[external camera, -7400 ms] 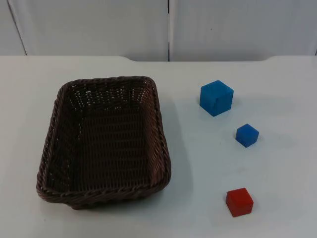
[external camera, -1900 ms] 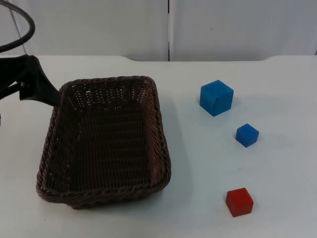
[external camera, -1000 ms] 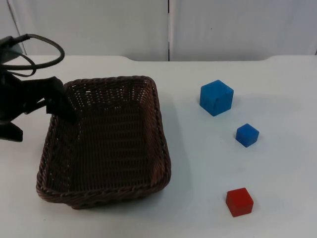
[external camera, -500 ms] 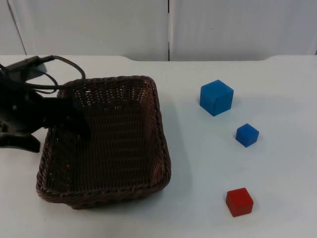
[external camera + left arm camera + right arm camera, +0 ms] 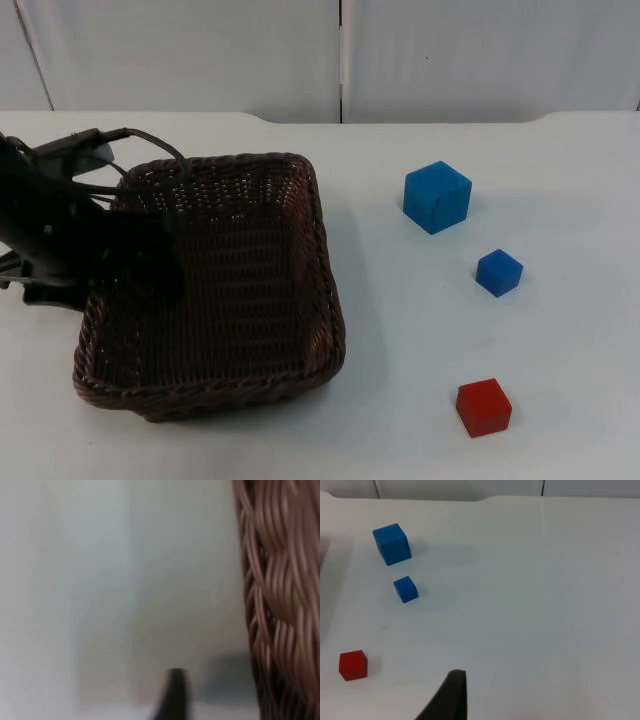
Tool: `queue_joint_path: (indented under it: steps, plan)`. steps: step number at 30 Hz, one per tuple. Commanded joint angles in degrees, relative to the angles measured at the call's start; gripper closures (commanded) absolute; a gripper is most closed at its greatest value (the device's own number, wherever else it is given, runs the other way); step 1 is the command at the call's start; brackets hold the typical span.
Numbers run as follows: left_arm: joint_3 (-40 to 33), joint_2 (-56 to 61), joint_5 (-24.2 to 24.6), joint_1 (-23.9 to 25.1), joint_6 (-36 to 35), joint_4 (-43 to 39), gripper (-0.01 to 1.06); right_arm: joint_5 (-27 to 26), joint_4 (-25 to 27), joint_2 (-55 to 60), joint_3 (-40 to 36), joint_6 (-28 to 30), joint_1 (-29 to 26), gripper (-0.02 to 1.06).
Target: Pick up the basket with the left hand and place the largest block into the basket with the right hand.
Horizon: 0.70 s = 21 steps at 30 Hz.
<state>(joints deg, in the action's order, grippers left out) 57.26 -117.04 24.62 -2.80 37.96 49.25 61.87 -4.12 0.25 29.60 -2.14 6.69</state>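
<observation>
Wicker in dark brown makes up the basket (image 5: 215, 285), which sits flat on the white desk (image 5: 420, 340) toward the left side. The left tool (image 5: 120, 250) is down at the basket's left wall, one finger reaching inside over the rim while the rest of it stays outside; in the left wrist view the woven rim (image 5: 272, 605) stands right beside a black fingertip (image 5: 172, 695). The fingers look spread astride the wall, not yet pinching it.

So the step in hand is the grasp of the basket. The next move calls for the fingers to press together on the wall and lift it off the desk.

The largest block (image 5: 437, 197), blue, lies well apart to the right, with a smaller blue block (image 5: 499, 272) and a red block (image 5: 484, 407) nearer the front. The right tool waits off to the side, looking over these three blocks; I cannot tell how its fingers stand.
</observation>
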Motion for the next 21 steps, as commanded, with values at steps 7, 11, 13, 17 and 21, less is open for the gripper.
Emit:
queue_joint_path:
  steps: [7, 11, 13, 17, 21]
  plan:
    - [0.3, 0.3, 5.0, -0.3, 0.1, 1.1, 0.92, -0.2, 0.3, -0.2, -0.1, 0.3, -0.3, -0.01]
    - [0.3, 1.8, 6.9, -0.3, -1.4, 1.1, 1.05, -0.2, 0.3, -0.2, -0.1, 0.3, -0.3, -0.01]
    - [0.3, 3.8, 8.0, -0.3, -2.5, 1.1, 1.05, -0.2, 0.3, -0.2, -0.1, 0.3, -0.3, -0.01]
    - [0.1, 7.3, 10.1, -0.3, -4.2, 0.6, 1.05, -0.2, 0.3, -0.2, -0.1, 0.3, -0.3, -0.01]
    - [0.1, 11.7, 12.8, -0.3, -5.6, 0.4, 1.05, -0.2, 0.3, -0.2, -0.1, 0.3, -0.3, -0.01]
